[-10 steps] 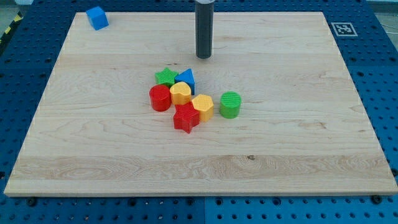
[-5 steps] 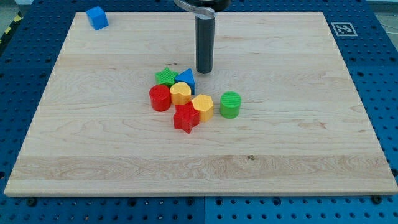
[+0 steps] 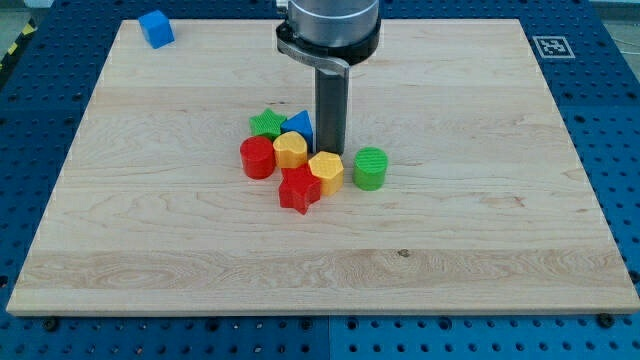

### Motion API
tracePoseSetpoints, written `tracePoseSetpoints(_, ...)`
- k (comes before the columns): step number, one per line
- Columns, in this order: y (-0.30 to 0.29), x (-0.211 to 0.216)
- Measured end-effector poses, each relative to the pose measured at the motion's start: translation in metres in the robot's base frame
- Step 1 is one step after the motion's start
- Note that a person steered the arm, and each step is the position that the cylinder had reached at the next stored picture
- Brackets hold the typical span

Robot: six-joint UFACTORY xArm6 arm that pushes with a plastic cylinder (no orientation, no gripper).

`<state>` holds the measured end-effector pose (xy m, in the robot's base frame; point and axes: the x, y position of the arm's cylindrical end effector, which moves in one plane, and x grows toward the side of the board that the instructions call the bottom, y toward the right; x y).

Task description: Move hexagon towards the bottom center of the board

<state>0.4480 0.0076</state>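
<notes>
My tip (image 3: pixel 330 150) stands in the block cluster near the board's middle. It is just above the yellow hexagon (image 3: pixel 326 171), at or very near its top edge, and to the right of the blue triangle (image 3: pixel 299 127). A yellow rounded block (image 3: pixel 290 150) lies left of the tip. A red cylinder (image 3: pixel 257 157) is further left. A red star-shaped block (image 3: pixel 299 189) sits below, touching the yellow hexagon's left side. A green star-shaped block (image 3: pixel 266 123) lies at the cluster's upper left.
A green cylinder (image 3: pixel 370 167) stands just right of the hexagon. A blue cube (image 3: pixel 156 28) sits alone at the board's top left corner. A black-and-white marker (image 3: pixel 552 45) is on the blue surface, just right of the top right corner of the wooden board (image 3: pixel 480 230).
My tip has moved down the view from above the cluster to right beside the blue triangle and above the yellow hexagon. The blocks have not visibly shifted.
</notes>
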Motion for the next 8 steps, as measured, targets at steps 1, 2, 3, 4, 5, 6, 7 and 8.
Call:
tracePoseSetpoints(1,0.002,0.017)
tracePoseSetpoints(2,0.003,0.032)
tracePoseSetpoints(3,0.005,0.046)
tracePoseSetpoints(4,0.005,0.054)
tracePoseSetpoints(5,0.006,0.055)
tracePoseSetpoints(6,0.010,0.059)
tracePoseSetpoints(7,0.010,0.056)
tracePoseSetpoints(8,0.007,0.038)
